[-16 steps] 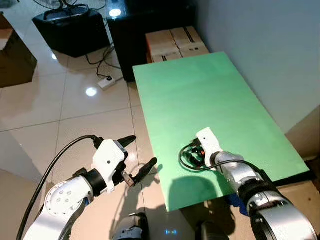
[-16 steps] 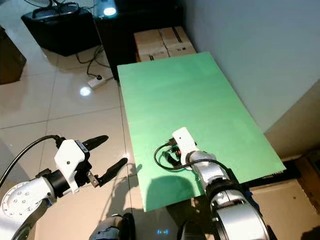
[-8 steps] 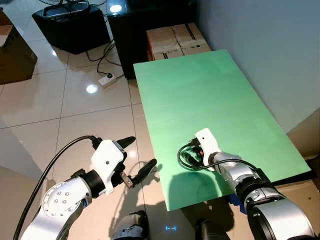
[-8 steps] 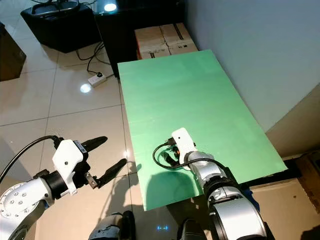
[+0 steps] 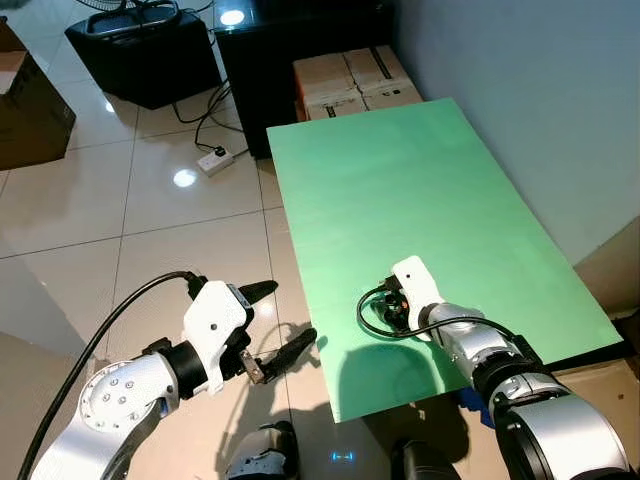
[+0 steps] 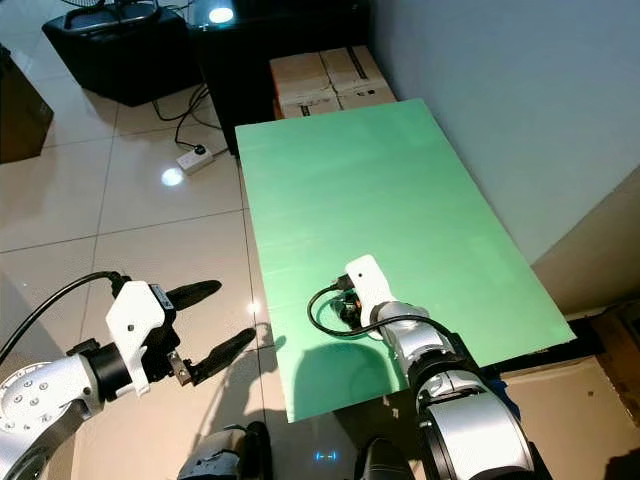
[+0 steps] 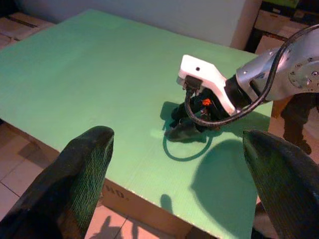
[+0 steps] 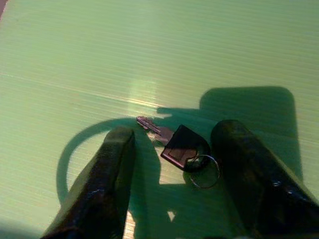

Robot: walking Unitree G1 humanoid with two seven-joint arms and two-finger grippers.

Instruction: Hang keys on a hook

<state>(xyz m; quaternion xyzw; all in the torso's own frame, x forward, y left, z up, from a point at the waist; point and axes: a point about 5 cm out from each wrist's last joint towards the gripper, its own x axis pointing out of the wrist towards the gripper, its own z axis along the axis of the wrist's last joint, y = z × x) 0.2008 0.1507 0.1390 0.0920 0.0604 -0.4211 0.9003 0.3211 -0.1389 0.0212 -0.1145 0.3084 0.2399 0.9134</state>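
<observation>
green table bears the key between the right gripper's spread jaws; left gripper's jaws spread.

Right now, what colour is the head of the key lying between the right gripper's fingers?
Black: the key has a black plastic head on a silver metal blade, clearest in the right wrist view.
</observation>
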